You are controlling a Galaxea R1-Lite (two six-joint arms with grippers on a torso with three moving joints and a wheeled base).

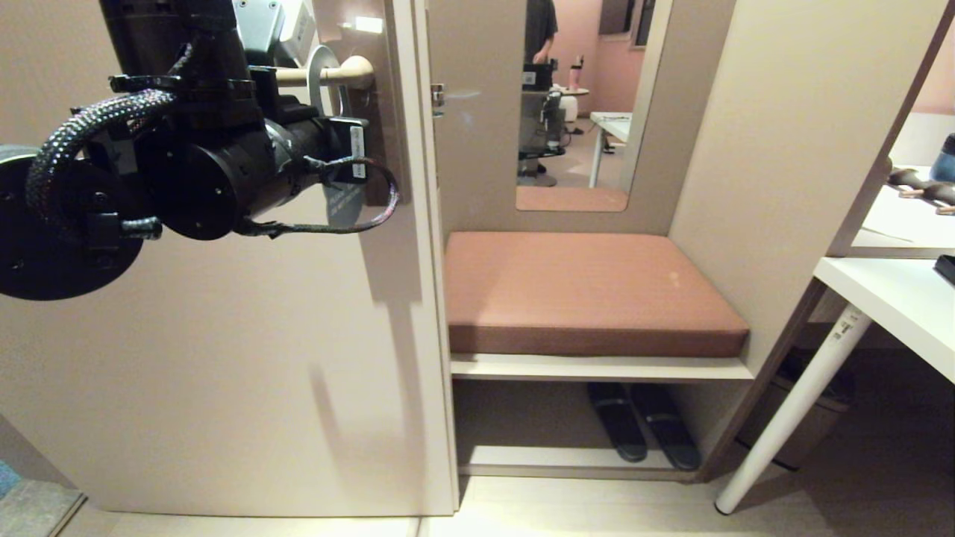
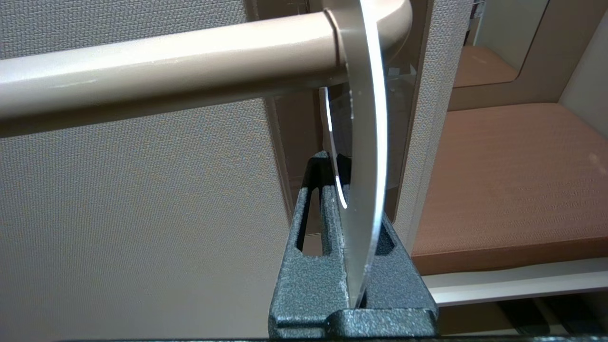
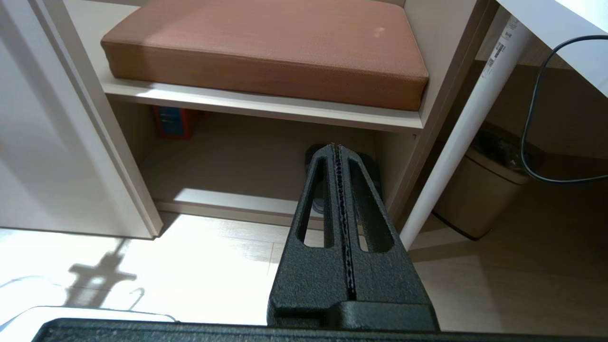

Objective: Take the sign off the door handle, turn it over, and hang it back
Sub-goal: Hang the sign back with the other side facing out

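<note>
Your left pincer (image 2: 354, 228) is clamped on the flat grey sign (image 2: 363, 156), whose hole encircles the slim cream-beige lever door handle (image 2: 166, 61). Your right pincer (image 3: 338, 152) hangs closed and empty above the floor.

All 3 views share the brown cushion (image 1: 589, 291).

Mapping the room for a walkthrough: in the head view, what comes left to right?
Left arm → door handle → silver latch → mirror → brown cushion → white table leg.
</note>
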